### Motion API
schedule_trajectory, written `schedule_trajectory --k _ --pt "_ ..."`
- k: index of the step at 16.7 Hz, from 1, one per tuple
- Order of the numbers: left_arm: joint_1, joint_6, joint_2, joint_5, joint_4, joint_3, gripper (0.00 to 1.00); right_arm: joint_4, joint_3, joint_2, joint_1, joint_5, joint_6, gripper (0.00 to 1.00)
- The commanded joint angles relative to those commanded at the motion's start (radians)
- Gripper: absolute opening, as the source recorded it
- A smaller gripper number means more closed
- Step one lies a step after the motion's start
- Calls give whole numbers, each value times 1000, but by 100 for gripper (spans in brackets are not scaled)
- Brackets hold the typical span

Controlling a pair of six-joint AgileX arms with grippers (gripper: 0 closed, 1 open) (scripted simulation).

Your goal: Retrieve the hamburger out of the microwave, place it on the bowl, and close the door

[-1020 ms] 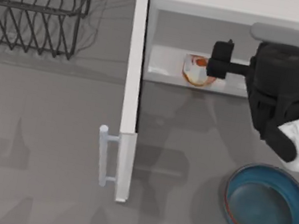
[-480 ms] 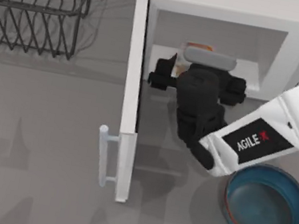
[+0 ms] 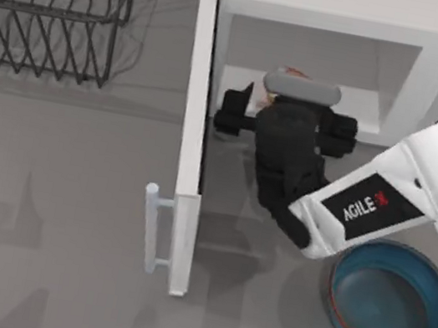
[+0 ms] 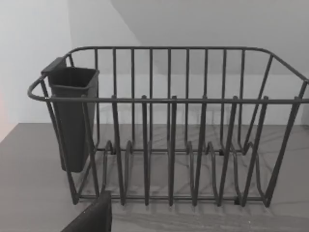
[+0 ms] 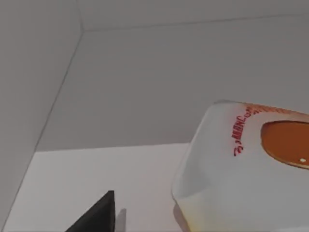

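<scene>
Hamburger [image 5: 246, 164] sits on the floor inside the microwave [image 3: 337, 23], whose door [image 3: 191, 142] stands wide open, with the right gripper [image 3: 290, 109] at its mouth, claw state hard to tell, and the bowl [image 3: 391, 298] nearer on the table.
</scene>
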Motion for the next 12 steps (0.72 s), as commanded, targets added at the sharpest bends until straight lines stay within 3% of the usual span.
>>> schedule_trajectory --k 4,12 --pt "0 0 0 0 0 0 100 -79 156 115 -32 -29 -16 100" --pt "0 0 0 0 0 0 100 -338 701 420 -140 -131 -69 100"
